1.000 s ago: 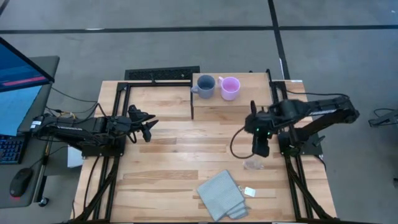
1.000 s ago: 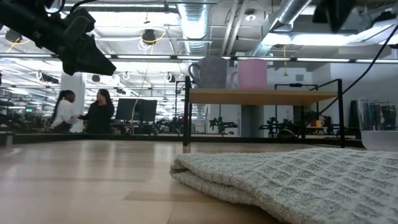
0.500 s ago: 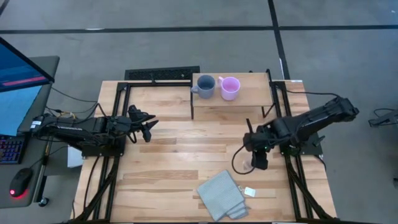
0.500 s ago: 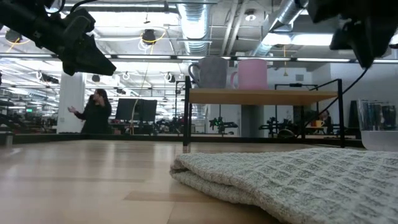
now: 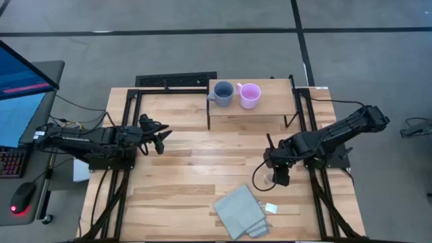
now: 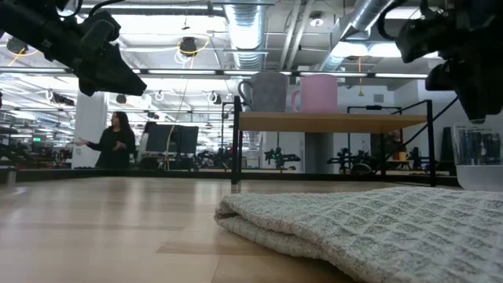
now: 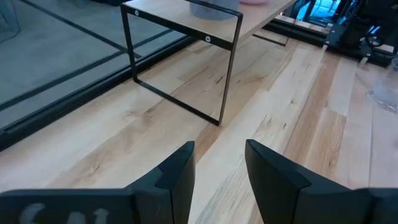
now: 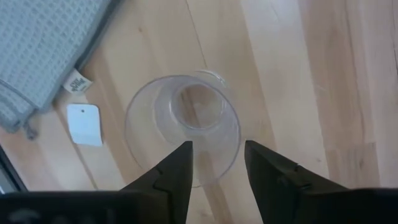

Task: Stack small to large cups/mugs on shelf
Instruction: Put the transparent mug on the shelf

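Low and right of centre in the overhead frame, the right gripper (image 5: 279,177) hangs over the upright clear cup (image 8: 183,129) with fingers spread, not touching it, while the blue-grey mug (image 5: 223,93) and pink mug (image 5: 250,95) stand on the shelf (image 5: 270,101) at top centre, and the left gripper (image 5: 162,137), fingers apart, waits at left.

text: none legible | cloth tag (image 8: 77,81): printed, unreadable | card (image 8: 84,124): blank

Bright, even overhead lighting; ceiling lamps (image 6: 189,45) glare in low view; foreground cloth (image 6: 369,228) soft, shadows faint.
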